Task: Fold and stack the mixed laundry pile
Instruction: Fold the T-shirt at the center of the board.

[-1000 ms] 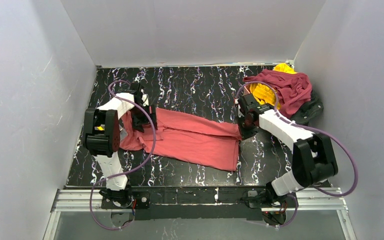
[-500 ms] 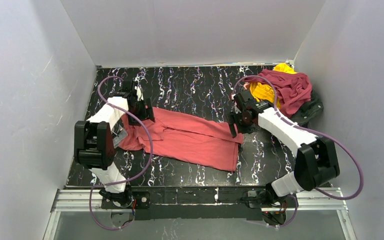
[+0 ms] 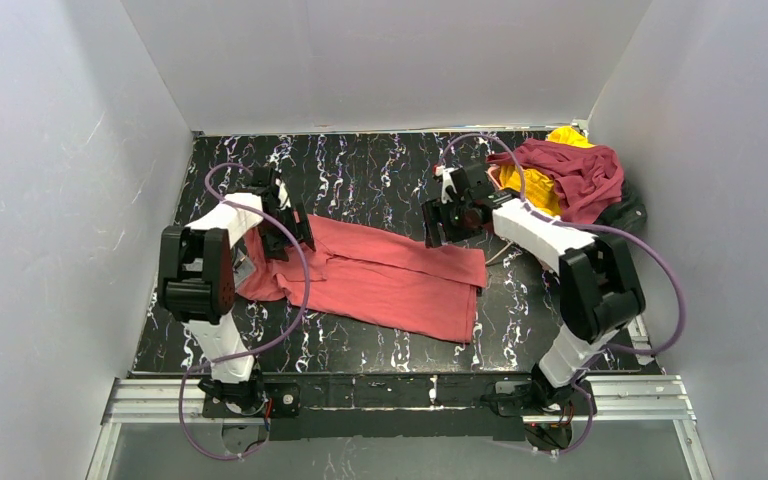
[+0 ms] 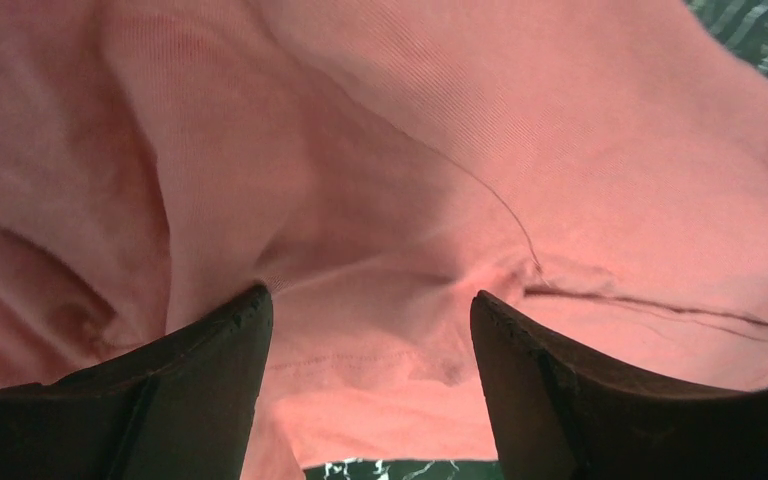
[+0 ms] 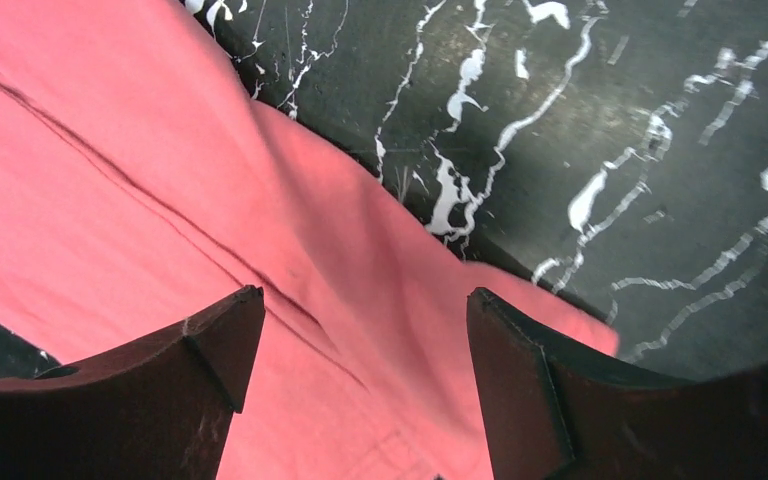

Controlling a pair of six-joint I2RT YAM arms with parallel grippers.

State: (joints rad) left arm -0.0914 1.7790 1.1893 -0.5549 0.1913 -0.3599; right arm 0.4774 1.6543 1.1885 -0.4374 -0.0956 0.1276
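- The salmon-red soft cloth shirt [image 3: 380, 280] lies spread out flat in the middle of the black table with white squiggly lines [image 3: 360, 165].
- The left gripper [image 4: 370, 305] hangs over the left end of the shirt. Its jaws are wide apart and pinch nothing.
- The right gripper [image 5: 365, 300] is over the far right edge of the shirt. Its jaws are wide apart too, holding nothing.
- The dark maroon cloth [image 3: 575, 175], the bright yellow cloth [image 3: 528, 185] and the charcoal-black cloth [image 3: 625, 212] sit heaped in the far right corner.

One shirt [image 3: 380, 280] lies spread across the middle of the tabletop [image 3: 380, 170]. Rest of the laundry pile [image 3: 570, 175] sits in the far right corner
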